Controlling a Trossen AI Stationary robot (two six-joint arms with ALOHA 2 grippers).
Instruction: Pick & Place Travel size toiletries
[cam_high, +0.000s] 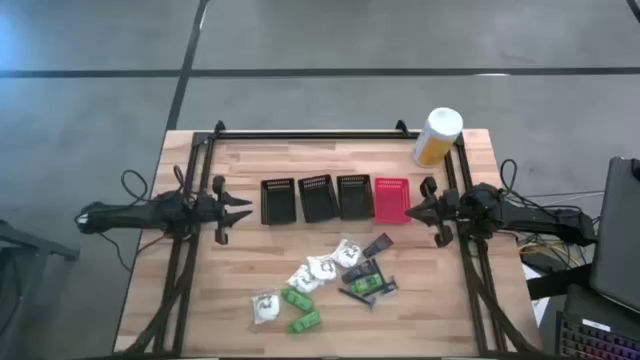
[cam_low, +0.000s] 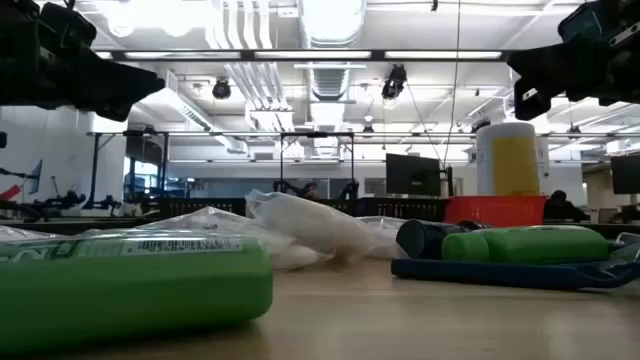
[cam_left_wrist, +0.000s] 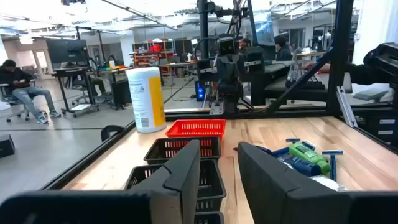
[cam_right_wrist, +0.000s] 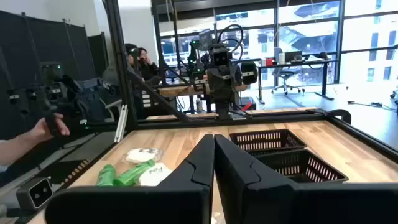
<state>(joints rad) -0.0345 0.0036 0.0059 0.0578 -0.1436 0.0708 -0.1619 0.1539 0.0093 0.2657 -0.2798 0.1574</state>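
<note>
High view: toiletries piled near baskets; both arms parked.

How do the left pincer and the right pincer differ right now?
The left pincer has its fingers parted with a clear gap; the right pincer has its fingers pressed together. The left pincer sits beside the black baskets; the right pincer sits beside the red basket. Both are empty, point inward toward the basket row, and hang apart from the toiletries.

4 baskets in a row mid-table, toiletries before them, canister behind right.
</note>
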